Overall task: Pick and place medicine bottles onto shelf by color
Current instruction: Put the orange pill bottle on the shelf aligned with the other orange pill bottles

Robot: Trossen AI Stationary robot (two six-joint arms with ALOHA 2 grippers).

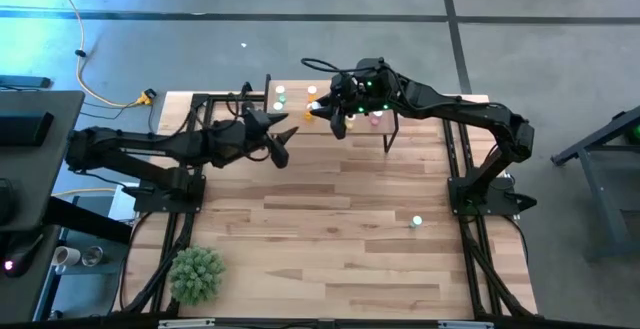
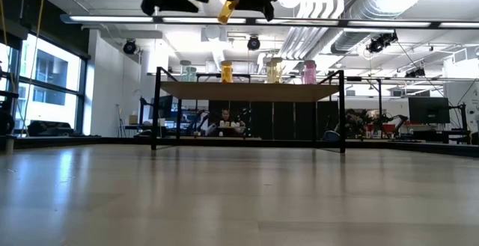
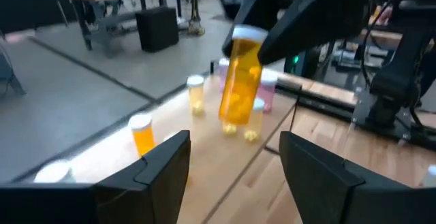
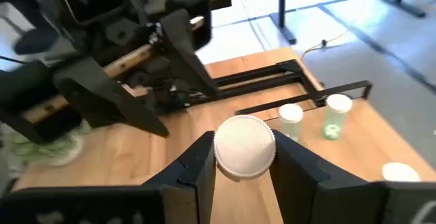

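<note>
White-capped, the orange bottle (image 4: 244,146) sat clamped between the right gripper (image 1: 330,115)'s fingers, upper centre of the high view, over the shelf (image 1: 385,120). Facing it, the left gripper (image 1: 284,141) hovered with fingers spread wide, empty. Other bottles (image 2: 309,72) stood on the shelf.

Two dark jointed robot arms (left (image 1: 150,149), right (image 1: 470,114)); one low light-wood shelf (image 2: 247,91); one fuzzy green plant ball (image 1: 196,274); one translucent orange white-capped medicine bottle (image 3: 242,81) aloft; one green white-capped bottle (image 1: 417,221) alone on the wooden tabletop (image 1: 330,229) (those on the shelf cannot be counted).

An orange bottle (image 2: 227,10) hangs tilted above the shelf (image 2: 251,91) holding several bottles.
</note>
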